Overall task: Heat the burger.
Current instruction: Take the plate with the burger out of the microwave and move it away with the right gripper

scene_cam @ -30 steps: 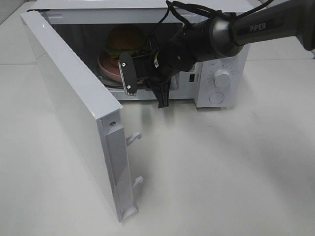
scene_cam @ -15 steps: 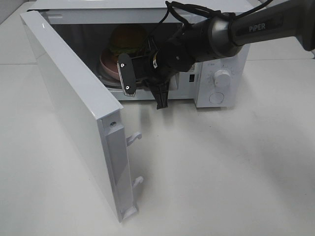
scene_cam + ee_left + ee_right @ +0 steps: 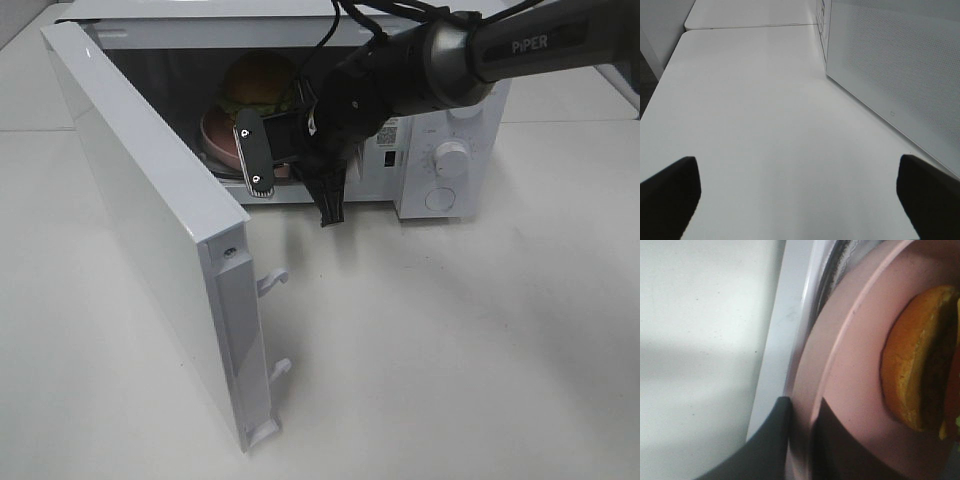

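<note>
Pinching the pink plate's [image 3: 840, 365] rim, the right gripper [image 3: 800, 415] slides the burger [image 3: 258, 80] into the microwave [image 3: 440, 160]; left gripper [image 3: 800, 195] gapes, idle.

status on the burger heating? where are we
Done: burger sits on the pink plate inside the microwave. In hand: right gripper is closed on the plate's rim at the cavity's front edge. Left gripper is open, idle over the table. Left: let go and pull out, shut the door, turn the dial.
</note>
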### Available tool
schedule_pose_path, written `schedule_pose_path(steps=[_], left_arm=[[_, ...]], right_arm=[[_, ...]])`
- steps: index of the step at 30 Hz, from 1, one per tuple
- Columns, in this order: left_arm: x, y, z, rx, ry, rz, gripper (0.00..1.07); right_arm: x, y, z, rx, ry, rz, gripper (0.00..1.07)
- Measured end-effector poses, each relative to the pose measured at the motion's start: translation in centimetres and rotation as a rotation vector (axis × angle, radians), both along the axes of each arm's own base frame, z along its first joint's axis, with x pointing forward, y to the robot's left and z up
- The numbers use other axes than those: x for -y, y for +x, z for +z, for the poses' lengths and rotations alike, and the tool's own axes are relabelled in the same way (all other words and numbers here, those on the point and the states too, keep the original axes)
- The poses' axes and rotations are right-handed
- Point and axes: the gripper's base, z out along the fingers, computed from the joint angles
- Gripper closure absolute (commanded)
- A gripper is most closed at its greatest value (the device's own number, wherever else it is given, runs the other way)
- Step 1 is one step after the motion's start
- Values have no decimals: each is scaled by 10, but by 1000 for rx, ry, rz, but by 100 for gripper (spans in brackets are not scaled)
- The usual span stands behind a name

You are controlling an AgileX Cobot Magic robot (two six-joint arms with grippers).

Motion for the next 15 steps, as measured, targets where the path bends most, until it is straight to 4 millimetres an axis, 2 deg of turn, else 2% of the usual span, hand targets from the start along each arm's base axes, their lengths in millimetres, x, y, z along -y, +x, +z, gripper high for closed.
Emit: schedule_pose_path(steps=[10,12,15], left_arm=[[0,0,0,0,0,0,6],[0,0,0,0,0,0,6],[0,0,0,0,0,0,6]], right_arm=[[3,-11,13,-60,-60,33,107],[7,-17,21,-59,-70,45,107],[11,-25,23,-61,-70,56,107]])
